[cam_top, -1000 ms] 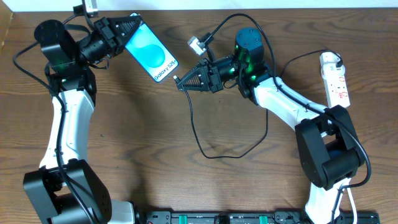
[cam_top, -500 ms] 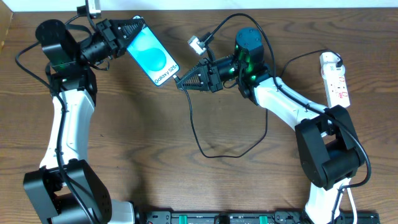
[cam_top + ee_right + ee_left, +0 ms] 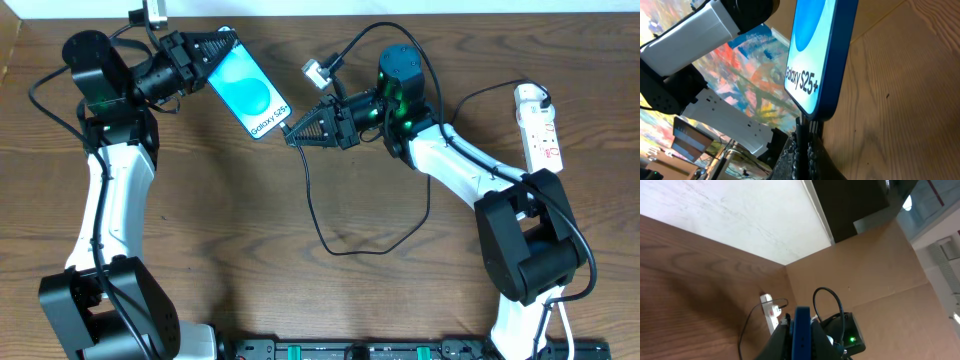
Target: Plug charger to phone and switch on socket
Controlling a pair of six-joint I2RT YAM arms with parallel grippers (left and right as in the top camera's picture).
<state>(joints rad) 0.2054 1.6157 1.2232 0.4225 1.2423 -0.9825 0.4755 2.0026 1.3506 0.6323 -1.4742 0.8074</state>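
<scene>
My left gripper [image 3: 222, 45] is shut on the top end of the phone [image 3: 247, 92], blue screen with "Galaxy S25+" text, held above the table at the back. In the left wrist view the phone [image 3: 802, 332] shows edge-on between the fingers [image 3: 801, 340]. My right gripper [image 3: 292, 133] is shut on the charger's black connector tip [image 3: 803, 131], which touches the phone's bottom edge [image 3: 822, 60]. The black cable [image 3: 318, 215] loops down over the table and runs to the plug in the white socket strip [image 3: 540, 125] at the far right.
The socket strip [image 3: 771, 317] also shows in the left wrist view, with the cable running to it. The brown wooden table [image 3: 240, 250] has a white wall edge along the back. A black rail [image 3: 350, 350] runs along the front edge.
The left arm brought the phone right and down toward the connector. The gap between the phone's bottom edge and the right gripper's connector tip has closed.
</scene>
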